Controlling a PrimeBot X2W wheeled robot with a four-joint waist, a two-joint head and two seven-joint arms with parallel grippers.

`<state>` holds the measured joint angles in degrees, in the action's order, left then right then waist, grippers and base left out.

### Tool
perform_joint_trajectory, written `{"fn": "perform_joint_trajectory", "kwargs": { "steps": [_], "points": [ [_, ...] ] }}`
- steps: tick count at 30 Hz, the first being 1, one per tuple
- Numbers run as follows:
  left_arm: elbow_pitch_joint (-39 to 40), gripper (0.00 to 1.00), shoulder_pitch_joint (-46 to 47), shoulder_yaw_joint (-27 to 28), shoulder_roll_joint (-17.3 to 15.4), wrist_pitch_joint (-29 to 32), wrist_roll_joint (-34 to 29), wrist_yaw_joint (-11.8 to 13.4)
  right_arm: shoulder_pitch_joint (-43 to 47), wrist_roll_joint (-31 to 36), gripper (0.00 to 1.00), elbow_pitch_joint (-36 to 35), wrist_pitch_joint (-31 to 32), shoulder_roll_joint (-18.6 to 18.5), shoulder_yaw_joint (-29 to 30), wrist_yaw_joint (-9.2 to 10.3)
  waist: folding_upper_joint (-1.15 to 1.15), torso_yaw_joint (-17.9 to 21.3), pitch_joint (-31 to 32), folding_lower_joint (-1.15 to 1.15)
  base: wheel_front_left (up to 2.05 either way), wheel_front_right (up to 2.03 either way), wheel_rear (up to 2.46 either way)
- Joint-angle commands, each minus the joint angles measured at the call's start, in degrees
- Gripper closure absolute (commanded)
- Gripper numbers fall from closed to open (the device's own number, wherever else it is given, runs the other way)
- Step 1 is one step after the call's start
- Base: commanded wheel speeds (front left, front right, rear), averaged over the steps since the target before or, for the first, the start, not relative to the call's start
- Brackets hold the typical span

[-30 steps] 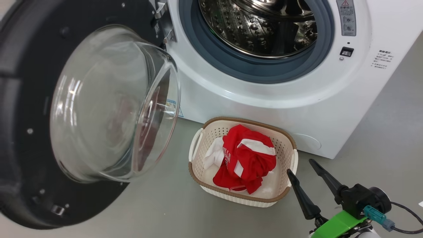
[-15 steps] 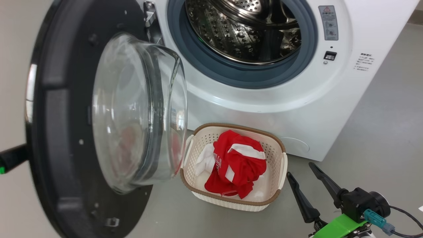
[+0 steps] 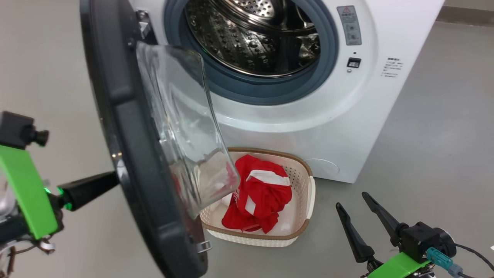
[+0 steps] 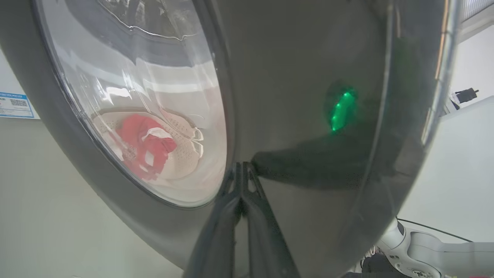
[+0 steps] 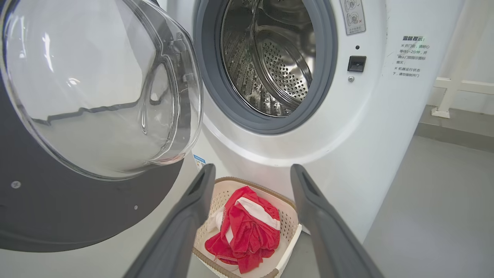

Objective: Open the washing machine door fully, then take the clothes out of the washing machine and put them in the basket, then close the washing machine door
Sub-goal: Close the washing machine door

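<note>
The washing machine door (image 3: 131, 154) stands half open, edge-on to the head view, its glass bowl (image 3: 181, 127) facing the white washing machine (image 3: 308, 116) and its bare steel drum (image 3: 251, 34). My left gripper (image 3: 112, 179) is shut, its tips touching the door's outer black face (image 4: 301, 96), with the fingertips (image 4: 241, 168) against the ring. Red and white clothes (image 3: 262, 193) lie in the cream basket (image 3: 305, 181) on the floor below the drum opening. My right gripper (image 3: 351, 200) hangs open and empty to the right of the basket; its wrist view looks between its fingers (image 5: 252, 170) at the clothes (image 5: 247, 227).
The grey floor (image 3: 424, 154) spreads right of the machine. A white low rail (image 5: 459, 88) runs along the wall behind. The door's lower edge hangs close to the basket's left side. A blue label (image 4: 13, 104) marks the machine's front.
The door has swung from wide open toward the machine, now edge-on. My left gripper has come into view behind it, against its outer face. The head camera has shifted; the right gripper stays put.
</note>
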<state>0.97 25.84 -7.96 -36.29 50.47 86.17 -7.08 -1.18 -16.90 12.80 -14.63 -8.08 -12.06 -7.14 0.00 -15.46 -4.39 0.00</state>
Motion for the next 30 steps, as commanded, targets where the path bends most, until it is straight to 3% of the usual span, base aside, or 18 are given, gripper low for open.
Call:
{"fn": "perform_joint_trajectory", "kwargs": {
  "steps": [1,16,30],
  "points": [
    [2.18,1.0,3.07,1.97,-1.74,-0.58,-0.44,-0.41,-0.77,-0.24,0.0,-1.61,-0.37,-0.02,-1.0,-0.35,0.0,1.0,-0.25,0.0,0.0,0.0,0.0],
    [0.92,1.0,11.31,-7.09,2.34,-8.9,-2.84,-0.41,-2.14,0.26,0.0,-2.31,-0.37,1.16,0.59,-0.35,0.0,6.88,-2.73,0.0,0.0,0.0,0.0],
    [-3.1,1.0,17.59,-13.57,4.51,-21.31,-6.3,-0.41,-3.87,0.88,0.0,-2.93,-0.37,2.85,1.83,-0.35,0.0,12.6,-5.65,0.0,0.0,0.0,0.0]
  ]
}}
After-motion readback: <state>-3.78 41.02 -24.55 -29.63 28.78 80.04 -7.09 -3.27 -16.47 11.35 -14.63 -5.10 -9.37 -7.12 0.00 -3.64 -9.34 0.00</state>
